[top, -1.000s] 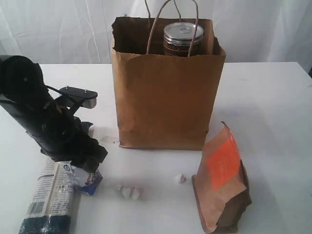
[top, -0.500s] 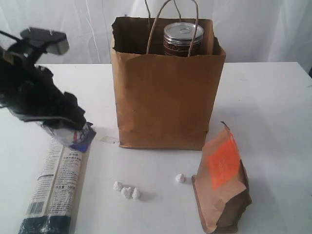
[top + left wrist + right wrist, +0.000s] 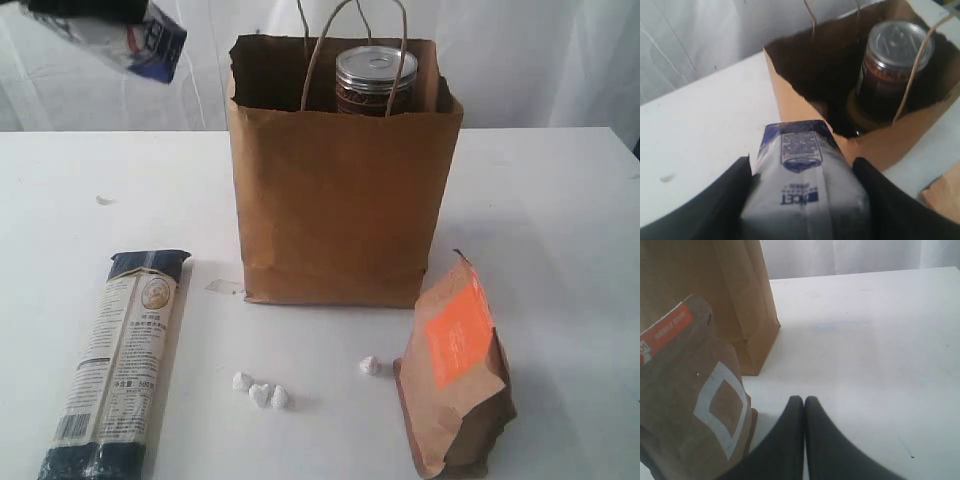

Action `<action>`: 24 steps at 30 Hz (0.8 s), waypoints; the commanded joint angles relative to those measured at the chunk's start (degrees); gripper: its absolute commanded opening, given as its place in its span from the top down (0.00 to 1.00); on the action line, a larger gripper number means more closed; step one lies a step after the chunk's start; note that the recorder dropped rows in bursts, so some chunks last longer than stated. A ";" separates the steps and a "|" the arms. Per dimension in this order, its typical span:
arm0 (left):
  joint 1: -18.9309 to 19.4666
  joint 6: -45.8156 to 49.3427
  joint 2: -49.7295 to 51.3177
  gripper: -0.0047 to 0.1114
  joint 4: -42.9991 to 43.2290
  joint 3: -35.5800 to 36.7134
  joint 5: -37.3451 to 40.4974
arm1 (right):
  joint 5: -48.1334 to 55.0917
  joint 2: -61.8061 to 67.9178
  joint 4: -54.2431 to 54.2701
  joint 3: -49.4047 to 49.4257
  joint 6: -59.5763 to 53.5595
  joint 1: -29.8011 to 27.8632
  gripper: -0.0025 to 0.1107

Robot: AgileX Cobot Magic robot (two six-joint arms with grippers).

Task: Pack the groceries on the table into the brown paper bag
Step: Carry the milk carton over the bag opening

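While the left gripper (image 3: 802, 165) clamped the small white carton (image 3: 150, 38) high above the table (image 3: 560, 200), left of the brown paper bag (image 3: 340, 200), the long dark-blue pasta packet (image 3: 120, 370) lay flat on the table below. The bag stood upright in the middle, with the silver-topped tin (image 3: 375, 75) inside it. A few small white lumps (image 3: 260, 393) lay in front. At the right the brown pouch with orange label (image 3: 455, 360) stood near the bag, and the right gripper (image 3: 804, 401) hung just beside it, jaws pressed together on nothing.
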 commanded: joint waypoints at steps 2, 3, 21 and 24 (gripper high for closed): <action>-0.32 -0.53 1.04 0.96 -2.31 -3.99 -4.19 | -0.15 -0.28 -0.23 0.30 0.13 -0.32 0.98; -0.32 -0.02 1.70 0.96 -3.03 -4.42 -4.79 | -0.15 -0.28 -0.23 0.30 0.13 -0.32 0.98; -0.32 6.04 10.54 0.96 -10.98 -4.53 -14.91 | -0.15 -0.28 -0.23 0.30 0.13 -0.32 0.98; -0.32 7.33 11.96 0.96 -12.23 -4.53 -15.75 | -0.15 -0.28 -0.23 0.30 0.13 -0.32 0.98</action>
